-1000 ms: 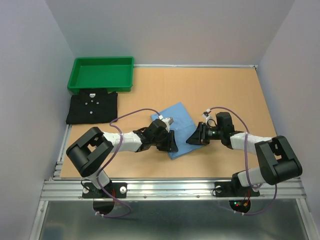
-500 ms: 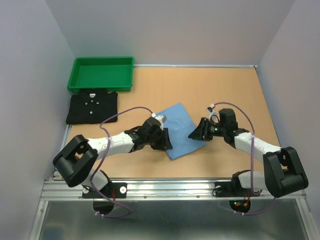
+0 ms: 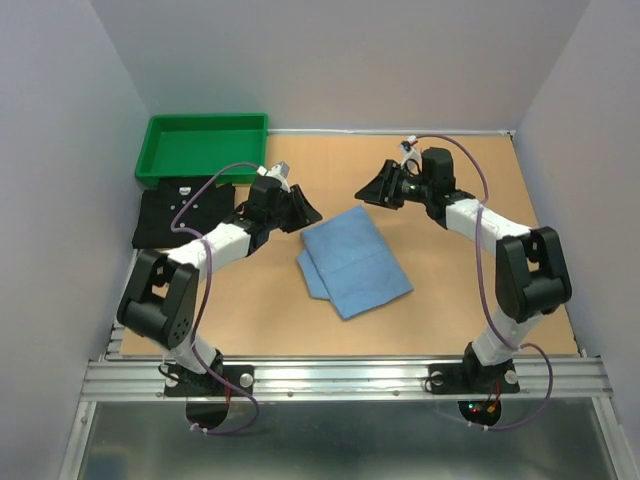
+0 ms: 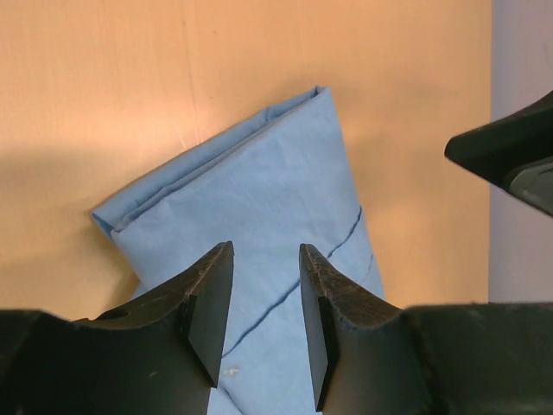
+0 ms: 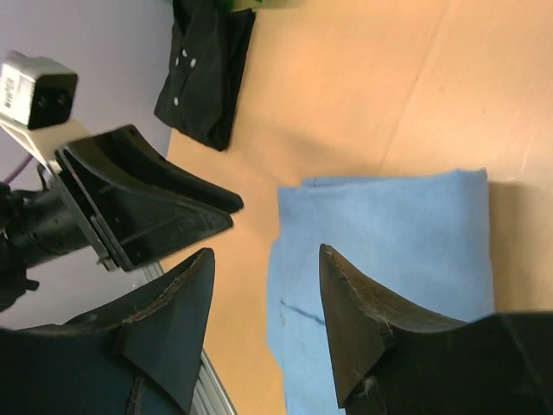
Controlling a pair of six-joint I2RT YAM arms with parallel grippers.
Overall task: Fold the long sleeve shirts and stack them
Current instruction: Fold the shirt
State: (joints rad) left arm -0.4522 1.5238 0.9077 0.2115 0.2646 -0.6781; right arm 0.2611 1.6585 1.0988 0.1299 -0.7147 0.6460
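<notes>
both arms have pulled back off the light blue shirt (image 3: 352, 262) since a sec ago & swung toward the far side of the tabletop (image 3: 470, 290). shirt now lies uncovered, folded to a rough rectangle set on a diagonal, mid-tabletop, somewhat nearer the near edge. left gripper (image 3: 303, 212) hangs just off the shirt's far-left corner, btwn the two shirts, jaws partly apart, nothing in them. right gripper (image 3: 370, 192) sits further back, facing the left one, jaws apart w/ nothing btwn them either. black shirt (image 3: 185, 215) lies folded by the left edge, just in front of the green tray (image 3: 205, 175) in the far left corner, well apart from the blue one. both wrist cams show the layered fold edges along the blue shirt's side & a dark line across its top layer. right wrist cam alone gives the black shirt's white buttons side-on, plus the left gripper's fingers. tray shows whole only from the top cam.
</notes>
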